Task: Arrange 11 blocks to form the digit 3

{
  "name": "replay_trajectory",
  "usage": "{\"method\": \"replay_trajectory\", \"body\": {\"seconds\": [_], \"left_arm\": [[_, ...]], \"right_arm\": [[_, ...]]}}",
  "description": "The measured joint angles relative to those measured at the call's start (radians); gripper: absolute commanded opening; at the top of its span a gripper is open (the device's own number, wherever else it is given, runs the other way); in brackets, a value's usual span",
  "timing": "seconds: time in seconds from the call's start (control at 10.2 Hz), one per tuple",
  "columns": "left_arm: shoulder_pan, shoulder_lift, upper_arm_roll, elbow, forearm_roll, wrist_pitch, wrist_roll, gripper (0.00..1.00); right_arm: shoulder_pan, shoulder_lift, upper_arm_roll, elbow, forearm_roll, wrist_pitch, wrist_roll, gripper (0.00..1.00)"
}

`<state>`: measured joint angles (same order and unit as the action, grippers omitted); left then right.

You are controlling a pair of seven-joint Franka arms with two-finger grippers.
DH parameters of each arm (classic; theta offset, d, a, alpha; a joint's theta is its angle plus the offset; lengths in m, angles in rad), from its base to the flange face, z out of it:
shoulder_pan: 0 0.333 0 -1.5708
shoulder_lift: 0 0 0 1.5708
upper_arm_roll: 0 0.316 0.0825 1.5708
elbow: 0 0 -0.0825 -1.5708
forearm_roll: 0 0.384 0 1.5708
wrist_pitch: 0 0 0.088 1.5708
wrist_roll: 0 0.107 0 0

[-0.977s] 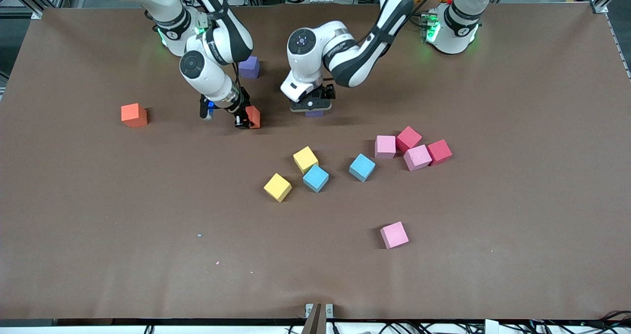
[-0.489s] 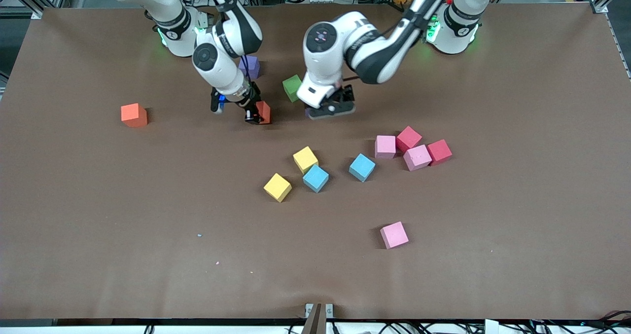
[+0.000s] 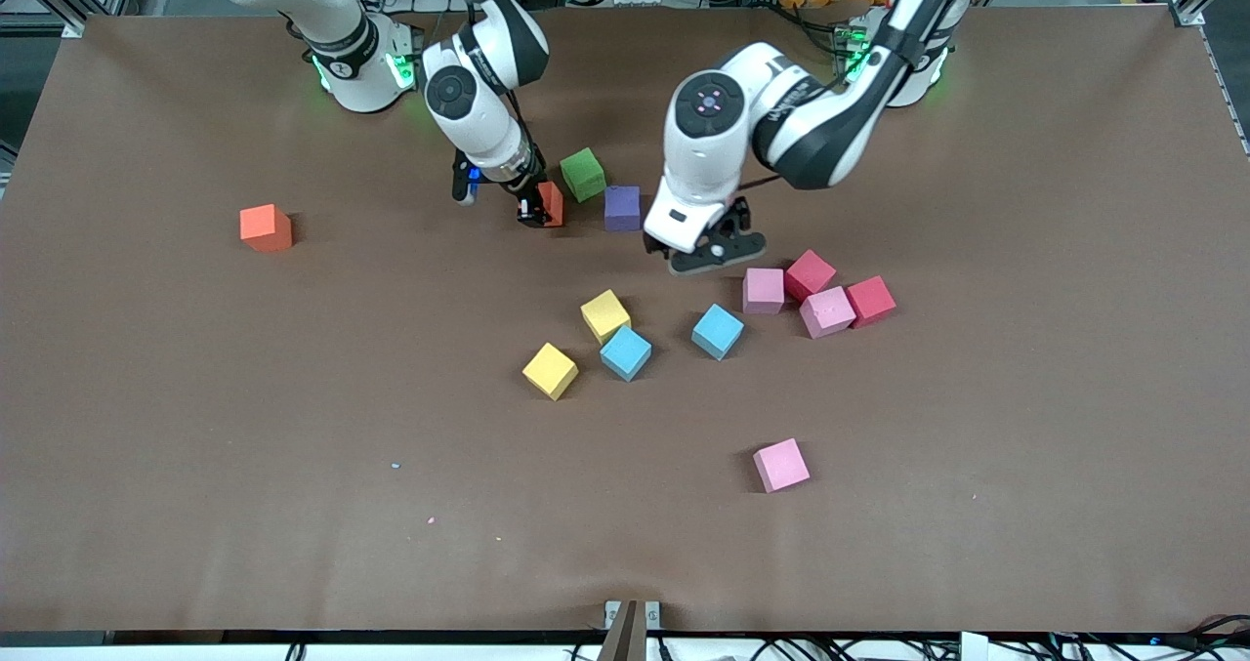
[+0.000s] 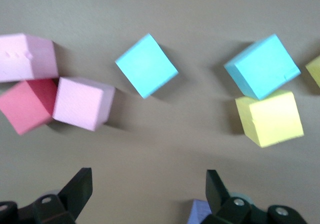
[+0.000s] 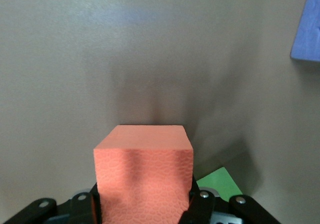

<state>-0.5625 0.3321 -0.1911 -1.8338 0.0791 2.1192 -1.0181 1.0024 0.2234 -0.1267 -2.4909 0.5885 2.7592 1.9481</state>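
My right gripper (image 3: pixel 539 208) is shut on an orange block (image 3: pixel 553 203) (image 5: pixel 143 171), low over the table beside a green block (image 3: pixel 583 174) (image 5: pixel 220 182) and a purple block (image 3: pixel 622 208) (image 5: pixel 306 29). My left gripper (image 3: pixel 710 252) (image 4: pixel 148 194) hangs open and empty over bare table between the purple block and the pink blocks (image 3: pixel 763 290) (image 4: pixel 82 103). Two pink and two red blocks (image 3: pixel 810 274) (image 4: pixel 27 104) cluster toward the left arm's end. Two light blue blocks (image 3: pixel 718 331) (image 4: pixel 146 65) and two yellow blocks (image 3: pixel 605 315) (image 4: pixel 270 118) lie nearer the front camera. No digit 3 shows.
A second orange block (image 3: pixel 266 227) sits alone toward the right arm's end. A lone pink block (image 3: pixel 780 465) lies nearest the front camera. The brown table (image 3: pixel 293 446) stretches wide around them.
The left gripper has drawn away from the purple block toward the pink and red cluster, uncovering the green block. The right gripper has carried its orange block toward the green and purple blocks.
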Motion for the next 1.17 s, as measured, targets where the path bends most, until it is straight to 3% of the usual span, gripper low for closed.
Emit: {"method": "replay_trajectory", "body": {"seconds": [0.29,0.59,0.88,1.17], "left_arm": [[0.078,-0.012,0.0,0.001,0.0,-0.002,0.093,1.0],[0.102,-0.02,0.0,0.001,0.0,-0.012,0.122,1.0],[0.127,-0.05,0.0,0.002,0.0,-0.047,0.153,1.0],[0.157,-0.069,0.0,0.002,0.0,-0.056,0.176,1.0]], "right_arm": [[0.0,0.014,-0.016,0.023,-0.008,0.0,0.008,0.0],[0.0,0.015,-0.033,0.047,-0.078,0.0,0.012,0.0],[-0.003,0.016,-0.066,0.069,-0.27,-0.02,0.027,0.0],[-0.015,0.013,-0.133,0.098,-0.331,-0.046,-0.126,0.0]]}}
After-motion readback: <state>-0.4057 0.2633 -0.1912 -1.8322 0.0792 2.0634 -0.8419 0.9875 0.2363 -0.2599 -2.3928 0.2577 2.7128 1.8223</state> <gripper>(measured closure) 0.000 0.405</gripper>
